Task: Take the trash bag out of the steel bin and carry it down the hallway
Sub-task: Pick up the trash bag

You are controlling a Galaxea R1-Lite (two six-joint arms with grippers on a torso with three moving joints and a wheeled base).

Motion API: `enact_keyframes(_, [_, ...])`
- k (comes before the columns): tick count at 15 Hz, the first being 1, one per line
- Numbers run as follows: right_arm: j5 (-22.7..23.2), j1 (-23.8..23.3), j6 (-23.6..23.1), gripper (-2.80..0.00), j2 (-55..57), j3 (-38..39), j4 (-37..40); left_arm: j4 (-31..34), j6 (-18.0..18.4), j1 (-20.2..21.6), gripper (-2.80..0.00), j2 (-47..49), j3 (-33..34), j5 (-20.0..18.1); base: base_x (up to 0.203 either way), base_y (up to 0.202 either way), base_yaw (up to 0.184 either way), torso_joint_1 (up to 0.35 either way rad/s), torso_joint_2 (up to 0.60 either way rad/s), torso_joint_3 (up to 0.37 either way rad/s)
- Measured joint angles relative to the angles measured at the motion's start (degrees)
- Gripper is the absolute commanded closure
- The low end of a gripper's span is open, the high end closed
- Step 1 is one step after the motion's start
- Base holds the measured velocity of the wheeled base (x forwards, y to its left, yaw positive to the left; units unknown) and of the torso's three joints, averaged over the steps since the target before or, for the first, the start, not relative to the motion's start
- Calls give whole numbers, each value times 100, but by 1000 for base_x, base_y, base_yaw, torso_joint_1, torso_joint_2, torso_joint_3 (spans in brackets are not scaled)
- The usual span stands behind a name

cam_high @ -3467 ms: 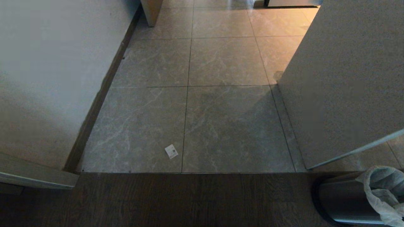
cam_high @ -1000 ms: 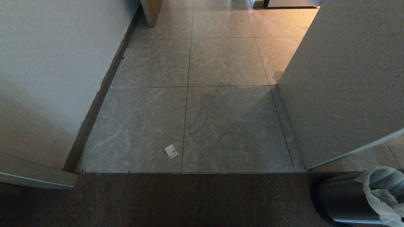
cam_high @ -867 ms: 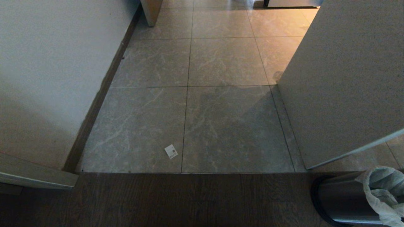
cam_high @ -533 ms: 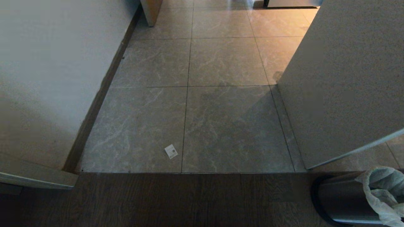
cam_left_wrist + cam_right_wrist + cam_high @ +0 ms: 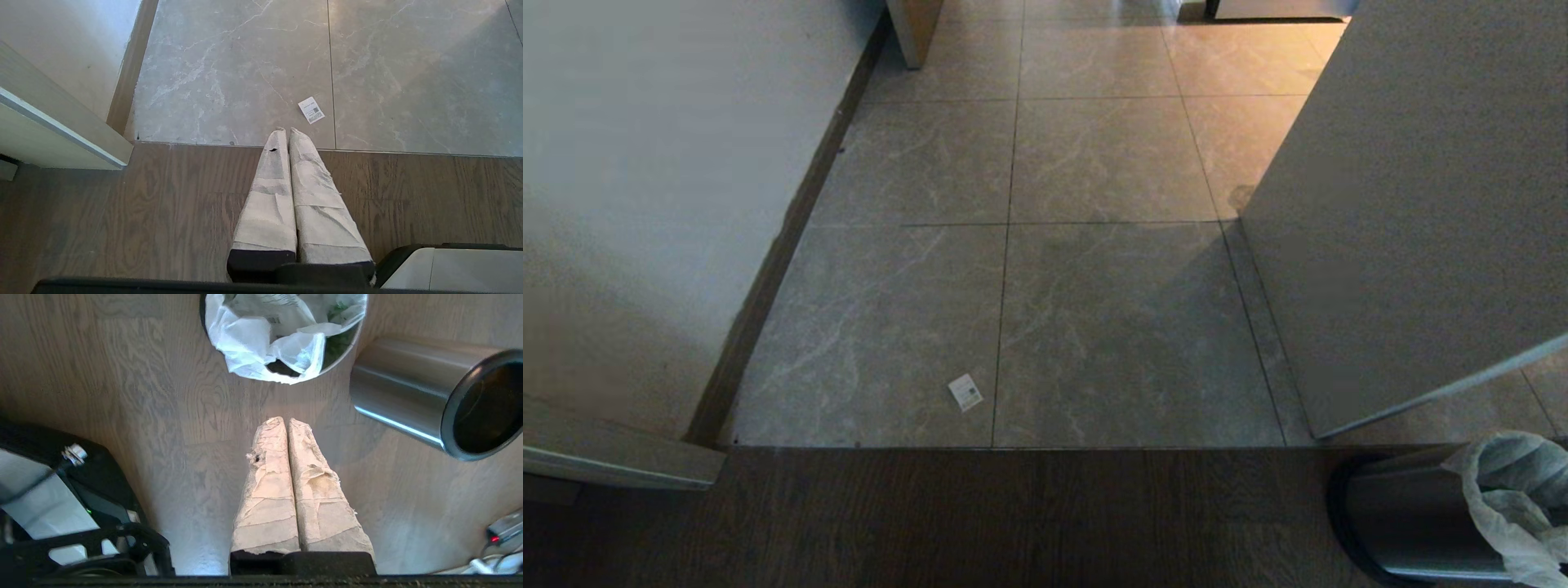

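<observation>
Across the head view nothing has shifted: the steel bin [image 5: 1413, 523] stands at the same lower right corner on the dark wood floor [image 5: 1013, 523], and the trash bag [image 5: 1515, 506] sits in its mouth as before, so the base has not driven and no lifting has begun.

The right wrist view shows the right gripper [image 5: 286, 420] hanging over bare wood just short of the bag-lined bin, its taped fingers pressed together and holding nothing. The white bag [image 5: 269, 339] is bunched over the rim, apart from the fingertips. A second steel cylinder with a black rim [image 5: 429, 400] stands just beside it. The jaws would likely have to part before a handle can be taken.

The left gripper [image 5: 286, 130] is also closed and empty, parked above the threshold.

Ahead, the tiled hallway [image 5: 1111, 310] runs between the left wall [image 5: 645, 204] and a pale panel [image 5: 1405, 204] on the right; the open lane lies between them, with only a small paper label [image 5: 966, 393] on the tiles. The panel's lower edge reaches close to the bin, so that side looks tight.
</observation>
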Motion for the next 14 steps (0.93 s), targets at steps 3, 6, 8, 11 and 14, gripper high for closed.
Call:
enact_keyframes(3, [29, 7, -687, 0, 96, 157, 51, 0, 2, 0, 0, 0, 0, -2, 0, 0, 0, 0, 0, 0])
enact_keyframes(6, [46, 5, -1051, 0, 15, 606, 79, 0, 1, 0, 0, 0, 0, 0, 0, 0, 0, 0, 0, 0])
enact_keyframes(8, [43, 2, -1176, 0, -158, 850, 194, 0, 0, 0, 0, 0, 0, 2, 0, 0, 0, 0, 0, 0])
enact_keyframes(11, [93, 62, -1505, 0, -359, 1028, 689, 0, 2, 0, 0, 0, 0, 0, 0, 0, 0, 0, 0, 0])
enact_keyframes(14, [179, 74, -1533, 0, -335, 1045, 1011, 0, 0, 0, 0, 0, 0, 0, 0, 0, 0, 0, 0, 0])
